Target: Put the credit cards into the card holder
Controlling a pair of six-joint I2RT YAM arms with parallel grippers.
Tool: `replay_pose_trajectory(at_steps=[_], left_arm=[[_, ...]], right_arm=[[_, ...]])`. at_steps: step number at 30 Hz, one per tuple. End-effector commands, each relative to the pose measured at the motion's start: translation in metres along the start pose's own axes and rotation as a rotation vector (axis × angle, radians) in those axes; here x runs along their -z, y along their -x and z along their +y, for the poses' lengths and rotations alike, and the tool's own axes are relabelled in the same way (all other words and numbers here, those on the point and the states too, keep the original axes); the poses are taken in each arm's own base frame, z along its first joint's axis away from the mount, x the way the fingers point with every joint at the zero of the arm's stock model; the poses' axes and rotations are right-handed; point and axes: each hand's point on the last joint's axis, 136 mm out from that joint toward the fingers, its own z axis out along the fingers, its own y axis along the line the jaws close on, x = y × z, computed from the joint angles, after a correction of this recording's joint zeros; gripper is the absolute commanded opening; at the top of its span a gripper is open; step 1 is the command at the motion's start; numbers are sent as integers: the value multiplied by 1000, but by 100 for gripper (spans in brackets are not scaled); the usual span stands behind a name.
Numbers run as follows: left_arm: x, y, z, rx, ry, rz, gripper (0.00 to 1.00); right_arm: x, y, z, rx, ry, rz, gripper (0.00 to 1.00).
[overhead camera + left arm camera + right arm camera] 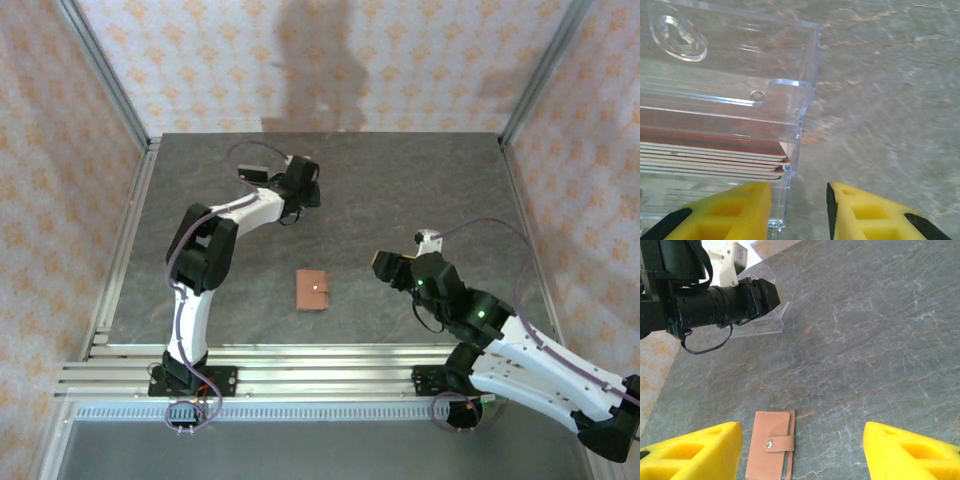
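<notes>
A stack of several credit cards [715,159] lies flat inside a clear acrylic case [790,85], reddish on top with pale edges. My left gripper [799,190] hovers at the case's right corner. Its jaws are open: the left finger sits in front of the case wall, the right finger over bare table. The card holder [312,290], a brown wallet with a snap strap, lies closed mid-table. My right gripper [801,432] is wide open above the table, with the card holder [771,445] just inside its left finger. Nothing is held.
The clear case [765,320] stands at the far side of the dark stone tabletop [420,190], under the left arm's wrist [715,305]. Metal rails [300,375] run along the near edge, and patterned walls enclose the table.
</notes>
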Motion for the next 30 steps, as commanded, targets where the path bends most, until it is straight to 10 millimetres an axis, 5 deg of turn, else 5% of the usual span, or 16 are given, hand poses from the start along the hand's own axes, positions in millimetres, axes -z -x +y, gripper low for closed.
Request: replay_pose_trajectory(at_steps=[1, 8, 12, 16, 20, 24, 30], left_arm=[[9, -20, -24, 82, -8, 33, 35], [31, -33, -97, 54, -90, 40, 38], [60, -9, -115, 53, -146, 6, 39], [106, 23, -113, 24, -149, -56, 40], [167, 50, -93, -6, -155, -137, 43], [207, 59, -50, 47, -171, -165, 46], [241, 33, 42, 161, -91, -135, 60]], right_arm=[[0, 5, -10, -37, -30, -49, 65], [1, 4, -25, -65, -101, -67, 70], [-8, 4, -15, -96, -50, -46, 76], [-40, 5, -3, -189, 2, 63, 76], [-82, 5, 6, -107, -21, 177, 76], [-136, 1, 23, -149, 68, 285, 71], [-213, 4, 10, -46, -64, 378, 53]])
